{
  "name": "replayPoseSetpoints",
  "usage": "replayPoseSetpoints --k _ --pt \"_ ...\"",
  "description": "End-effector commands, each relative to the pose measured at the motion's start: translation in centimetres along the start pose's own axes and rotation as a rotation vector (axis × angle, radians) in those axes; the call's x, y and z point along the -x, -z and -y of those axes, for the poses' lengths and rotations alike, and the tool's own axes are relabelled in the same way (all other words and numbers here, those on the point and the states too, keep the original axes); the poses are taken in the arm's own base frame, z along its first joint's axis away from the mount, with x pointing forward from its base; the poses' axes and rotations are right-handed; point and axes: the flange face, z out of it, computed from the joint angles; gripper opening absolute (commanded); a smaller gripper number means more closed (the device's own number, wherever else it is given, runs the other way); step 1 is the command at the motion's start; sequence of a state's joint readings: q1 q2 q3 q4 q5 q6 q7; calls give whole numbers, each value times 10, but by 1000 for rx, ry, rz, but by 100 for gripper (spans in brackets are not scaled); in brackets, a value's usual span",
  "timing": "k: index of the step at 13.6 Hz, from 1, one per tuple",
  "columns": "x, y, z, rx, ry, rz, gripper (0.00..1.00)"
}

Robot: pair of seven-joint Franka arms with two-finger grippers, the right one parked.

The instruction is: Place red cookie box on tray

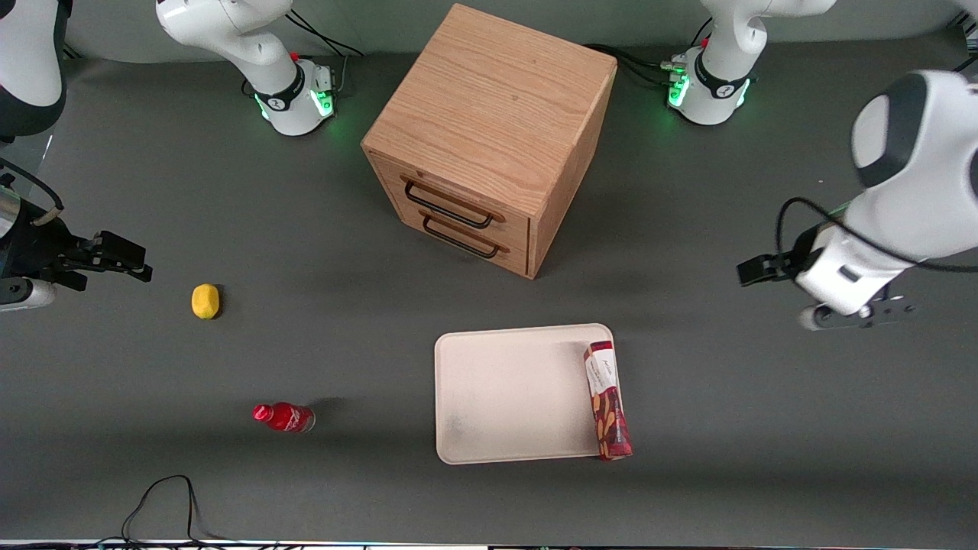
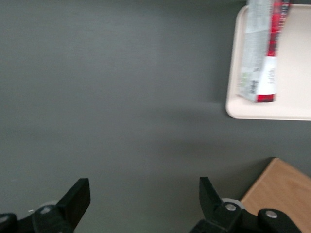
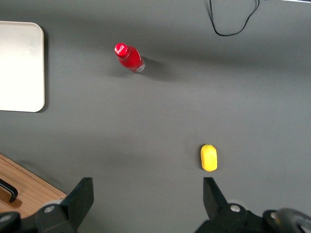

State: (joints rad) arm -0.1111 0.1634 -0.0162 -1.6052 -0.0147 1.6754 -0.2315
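Observation:
The red cookie box (image 1: 607,401) lies lengthwise on the cream-white tray (image 1: 504,397), along the tray's edge toward the working arm's end of the table. The end of the box nearest the front camera reaches over the rim. My left gripper (image 1: 770,296) hangs above bare table, well apart from the tray and toward the working arm's end. It is open and holds nothing. In the left wrist view the gripper (image 2: 144,194) stands wide open over grey table, with the box (image 2: 262,53) resting on the tray (image 2: 291,73) some way off.
A wooden two-drawer cabinet (image 1: 489,137) stands farther from the front camera than the tray. A yellow lemon (image 1: 205,300) and a small red bottle (image 1: 284,417) lie toward the parked arm's end. A black cable (image 1: 164,504) loops near the front edge.

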Motion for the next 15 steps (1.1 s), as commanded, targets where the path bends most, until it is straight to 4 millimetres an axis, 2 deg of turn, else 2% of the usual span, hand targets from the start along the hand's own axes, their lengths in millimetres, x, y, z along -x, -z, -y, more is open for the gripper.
replayPoseSetpoints --k 1,4,7,10,12,15 --pt "41 8 20 -37 -4 -5 100" --pt "79 25 30 -60 0 -30 100" --pt "97 47 58 -69 53 -12 100" --pt "97 60 91 -66 66 -3 100" --pt "93 67 97 -62 52 -9 100" --pt "87 64 99 -53 36 -5 100"
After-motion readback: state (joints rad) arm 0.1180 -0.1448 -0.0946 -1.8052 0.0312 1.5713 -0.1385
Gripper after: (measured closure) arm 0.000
